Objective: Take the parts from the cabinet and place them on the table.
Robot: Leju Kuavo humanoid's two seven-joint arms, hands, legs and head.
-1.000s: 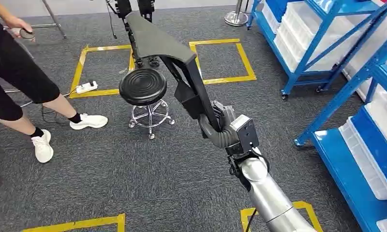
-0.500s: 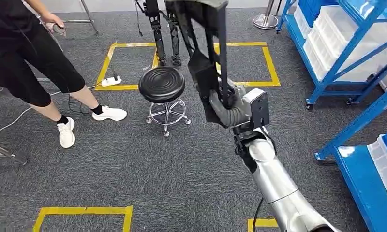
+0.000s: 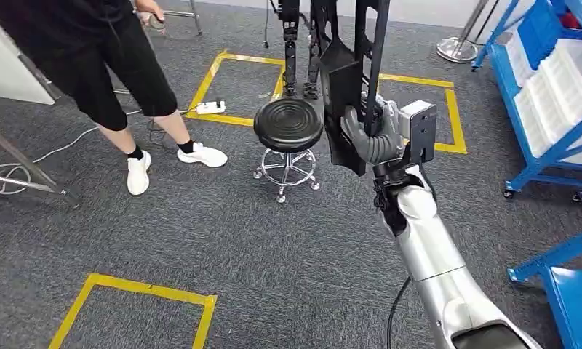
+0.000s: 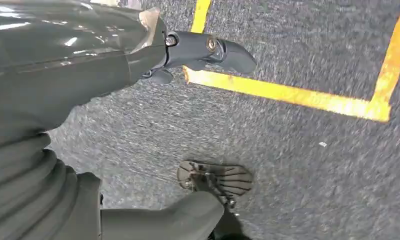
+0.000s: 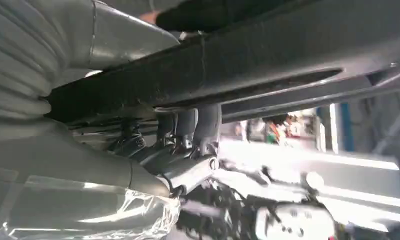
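Observation:
My right hand (image 3: pixel 372 137) grips a long black part (image 3: pixel 345 87) and holds it upright in front of me, above the carpet. The part is a flat black panel with thin black bars rising out of the picture's top. In the right wrist view my fingers (image 5: pixel 188 127) wrap around the part's dark bar (image 5: pixel 223 65). My left hand (image 4: pixel 88 65) hangs over grey carpet beside a yellow tape line, its fingers apart and nothing in it.
A black round stool (image 3: pixel 288 123) stands just left of the part. A person (image 3: pixel 106 65) in black shorts and white shoes stands at the far left near a white table edge (image 3: pixel 12 69). Blue shelves (image 3: pixel 557 94) with white bins line the right. A power strip (image 3: pixel 210 107) lies on the floor.
The whole picture has shifted right, so the camera has turned left: the shelves slide out at the right and a table edge comes in. The part has swung from slanted to upright in my right hand.

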